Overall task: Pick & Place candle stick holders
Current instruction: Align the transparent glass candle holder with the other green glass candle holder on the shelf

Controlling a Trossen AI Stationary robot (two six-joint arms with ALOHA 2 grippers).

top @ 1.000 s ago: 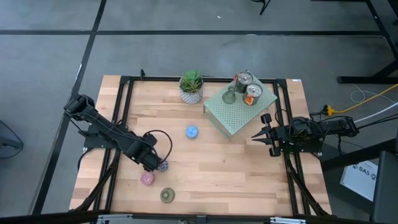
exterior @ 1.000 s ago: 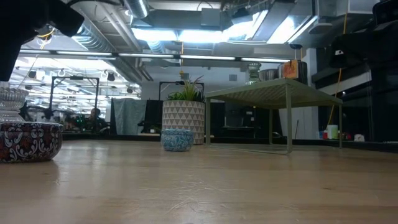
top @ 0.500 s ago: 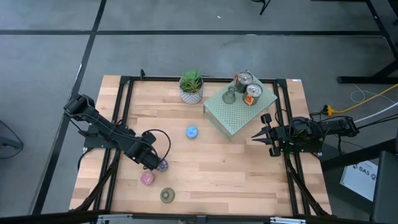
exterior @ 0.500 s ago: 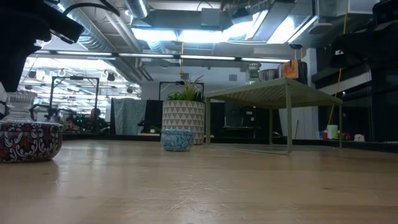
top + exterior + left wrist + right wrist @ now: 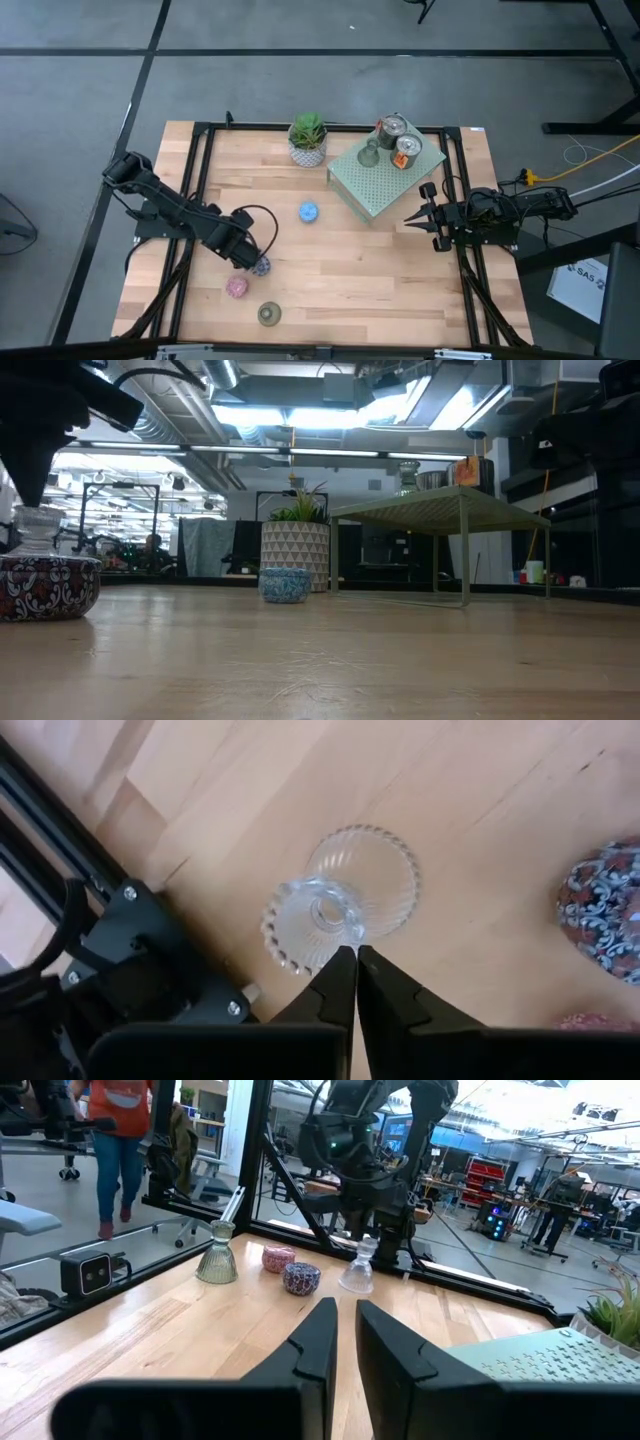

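The left gripper sits over the table near its left edge, toward the front, with its jaws pressed together and holding nothing. In the left wrist view the closed fingertips end just short of the clear glass holder, which stands upright on the wood; whether they touch its rim cannot be told. The purple mosaic holder stands just beside the gripper, the pink holder near it toward the front edge, and the olive-gold holder close to the front edge. The blue holder stands apart, near the table's centre. The perforated slab occupies the back right area and carries the two metal cans and a further small glass piece. The potted plant stands at the back edge, beside the slab. The right gripper waits at the right edge, jaws pressed together and empty.
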